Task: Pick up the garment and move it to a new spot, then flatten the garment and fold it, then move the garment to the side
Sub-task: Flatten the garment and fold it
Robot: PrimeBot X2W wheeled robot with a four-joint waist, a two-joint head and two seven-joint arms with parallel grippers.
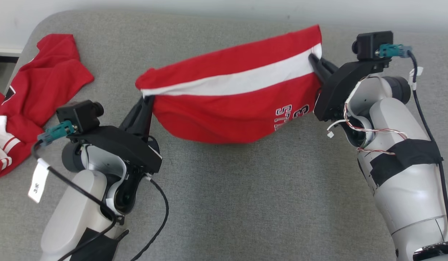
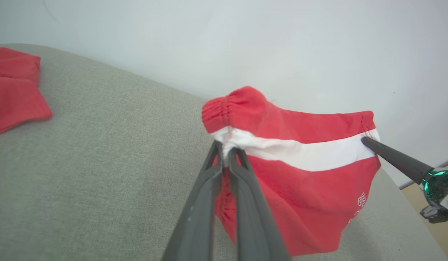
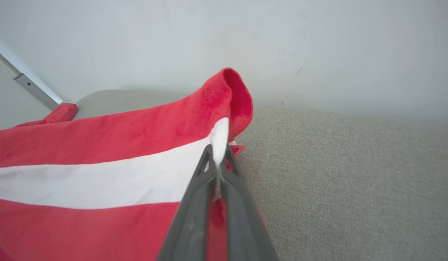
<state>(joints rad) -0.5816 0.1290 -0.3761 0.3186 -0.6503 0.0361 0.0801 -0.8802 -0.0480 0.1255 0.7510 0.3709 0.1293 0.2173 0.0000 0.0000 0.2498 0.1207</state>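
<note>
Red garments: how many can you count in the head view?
2. One garment hangs between left gripper and right gripper; a second garment lies crumpled far left, partly cut off.

Both arms reach forward and spread wide, pale forearms rising from the lower corners of the head view. The left gripper (image 1: 147, 98) has its two long dark fingers pressed together, pinching one end of the garment (image 1: 231, 108). The right gripper (image 1: 313, 58), farther up that view, clamps the opposite end the same way, its fingers angled inward toward its partner. Black tape wraps the right forearm (image 1: 405, 181)
</note>
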